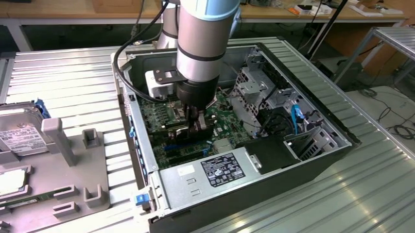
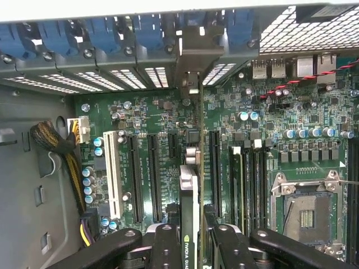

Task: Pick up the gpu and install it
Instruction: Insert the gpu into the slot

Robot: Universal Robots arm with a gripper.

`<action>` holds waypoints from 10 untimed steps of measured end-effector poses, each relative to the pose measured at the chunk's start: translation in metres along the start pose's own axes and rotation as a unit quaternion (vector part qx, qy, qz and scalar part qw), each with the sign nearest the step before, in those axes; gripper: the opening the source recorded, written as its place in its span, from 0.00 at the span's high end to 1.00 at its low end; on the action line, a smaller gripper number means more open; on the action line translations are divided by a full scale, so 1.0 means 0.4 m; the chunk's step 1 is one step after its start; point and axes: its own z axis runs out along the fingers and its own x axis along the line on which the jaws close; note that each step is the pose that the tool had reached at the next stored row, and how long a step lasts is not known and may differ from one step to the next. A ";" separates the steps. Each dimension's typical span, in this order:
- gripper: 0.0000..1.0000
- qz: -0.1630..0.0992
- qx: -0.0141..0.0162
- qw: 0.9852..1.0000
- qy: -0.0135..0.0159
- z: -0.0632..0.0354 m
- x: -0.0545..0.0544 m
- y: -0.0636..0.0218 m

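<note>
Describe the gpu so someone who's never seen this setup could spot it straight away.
Find the open computer case lying on the ribbed metal table, then the green motherboard inside it. The gpu stands on edge above the motherboard's long black slots, held between the fingers. Unlike the fixed slots around it, it is a thin upright card with a silver bracket at one end.

The arm (image 1: 199, 43) is a thick silver tube ringed by two thin black bands, with a pale blue cap at its upper joint. Above the jaws sits a black round wrist section, and beside it a white block with a black bracket. A black cable loops alongside. The gripper (image 2: 190, 246) has black linkage bars fastened with silver screws.
</note>
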 end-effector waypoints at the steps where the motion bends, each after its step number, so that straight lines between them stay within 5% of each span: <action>1: 0.73 0.000 0.000 1.000 0.000 0.000 -0.001 0.000; 10: 0.73 0.000 0.000 1.000 0.000 0.000 -0.007 0.000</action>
